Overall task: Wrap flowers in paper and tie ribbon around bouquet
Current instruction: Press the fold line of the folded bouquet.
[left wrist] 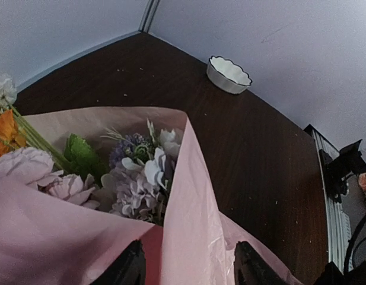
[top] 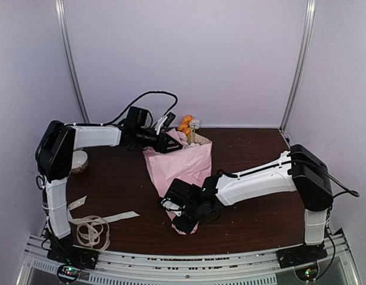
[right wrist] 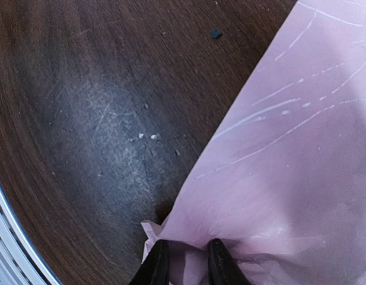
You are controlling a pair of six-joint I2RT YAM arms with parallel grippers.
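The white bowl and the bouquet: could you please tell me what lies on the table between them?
Nothing: in the left wrist view, only bare dark table stretches between the bowl and the pink-wrapped bouquet.

I see the dark wood counter [top: 251, 147] bearing the bouquet [top: 180, 163] at its middle, the ribbon [top: 91, 228] looped at the near left corner, a white scalloped bowl [left wrist: 229, 74] by the left edge.

1. Top view: high above the table's front side, looking down across it.
2. Left wrist: close over the bouquet [left wrist: 111, 202], wide end.
3. Right wrist: close on its narrow tip — top view shares both.
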